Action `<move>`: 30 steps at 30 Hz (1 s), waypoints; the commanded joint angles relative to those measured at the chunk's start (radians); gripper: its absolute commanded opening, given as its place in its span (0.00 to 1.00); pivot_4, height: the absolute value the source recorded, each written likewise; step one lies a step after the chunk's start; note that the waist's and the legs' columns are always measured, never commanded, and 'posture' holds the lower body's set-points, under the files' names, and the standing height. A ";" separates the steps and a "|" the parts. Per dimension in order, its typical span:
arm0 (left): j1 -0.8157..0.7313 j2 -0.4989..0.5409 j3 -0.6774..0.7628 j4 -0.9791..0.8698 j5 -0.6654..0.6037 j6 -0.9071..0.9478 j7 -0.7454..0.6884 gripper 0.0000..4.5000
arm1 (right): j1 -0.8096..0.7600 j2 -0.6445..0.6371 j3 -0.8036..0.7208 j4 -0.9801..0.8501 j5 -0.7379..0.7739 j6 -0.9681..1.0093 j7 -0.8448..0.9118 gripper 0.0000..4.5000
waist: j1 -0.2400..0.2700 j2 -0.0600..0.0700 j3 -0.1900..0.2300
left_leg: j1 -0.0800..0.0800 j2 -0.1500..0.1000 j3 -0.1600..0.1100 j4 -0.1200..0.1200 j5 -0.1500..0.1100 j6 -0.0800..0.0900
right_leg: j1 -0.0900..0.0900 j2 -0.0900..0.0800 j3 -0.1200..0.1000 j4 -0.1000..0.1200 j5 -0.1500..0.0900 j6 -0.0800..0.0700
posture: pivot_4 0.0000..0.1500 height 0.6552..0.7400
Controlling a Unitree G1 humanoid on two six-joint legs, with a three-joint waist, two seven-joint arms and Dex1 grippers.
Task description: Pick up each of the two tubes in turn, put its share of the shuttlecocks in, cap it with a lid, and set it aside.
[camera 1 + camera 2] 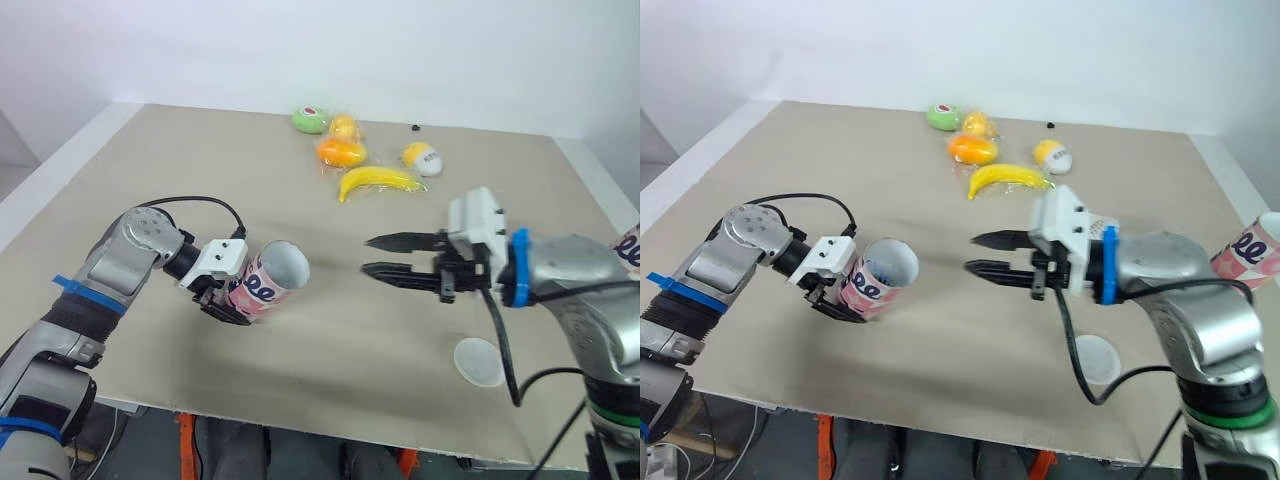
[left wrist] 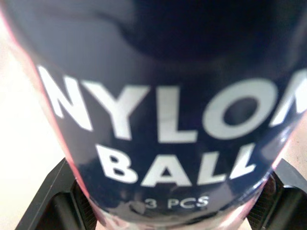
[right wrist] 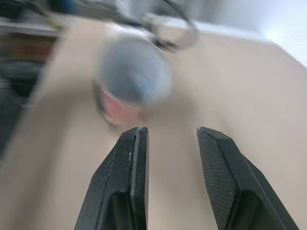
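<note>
1. We clamp the tube [image 1: 268, 280] in our left fingers [image 2: 45, 203], tilted above the worktop [image 1: 330, 350].
2. Our right fingers [image 1: 400, 241] gape empty, facing its mouth.
3. Risk: a bump from the right could knock the tube loose.

A pink tube [image 1: 268, 281] is seen clamped in the left gripper [image 1: 230, 300], tilted above the table [image 1: 150, 180] with its open mouth turned toward the right gripper [image 1: 367, 255]. The right gripper's two black fingers are held apart and pointed at that mouth, with a gap left between them and the tube. A white lid [image 1: 480, 361] is seen lying flat near the table's front edge, and a banana [image 1: 378, 180] is laid among other toy fruit at the far side.
</note>
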 commanded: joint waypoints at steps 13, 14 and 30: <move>0.043 -0.032 -0.042 -0.005 0.008 0.000 -0.018 0.75 | 0.308 0.001 -0.259 0.240 -0.106 -0.085 -0.094 0.76 | -0.012 0.007 -0.004 | 0.001 -0.002 0.001 0.004 -0.001 0.001 | 0.003 -0.001 0.003 0.000 -0.004 0.003 | 1.00 0.46; 0.045 -0.032 -0.041 -0.008 0.008 0.004 -0.018 0.75 | 0.313 -0.003 -0.252 0.258 -0.118 -0.083 -0.102 0.80 | -0.013 0.007 -0.004 | 0.001 -0.002 0.001 0.004 -0.001 0.002 | 0.003 -0.001 0.003 0.000 -0.004 0.003 | 1.00 0.46; 0.042 -0.040 -0.033 -0.002 0.014 0.003 -0.018 0.75 | 0.222 0.029 -0.156 0.439 -0.183 -0.137 -0.162 0.80 | -0.013 0.008 -0.005 | 0.001 -0.004 0.001 0.004 -0.001 0.002 | 0.003 -0.002 0.003 0.000 -0.004 0.003 | 1.00 0.46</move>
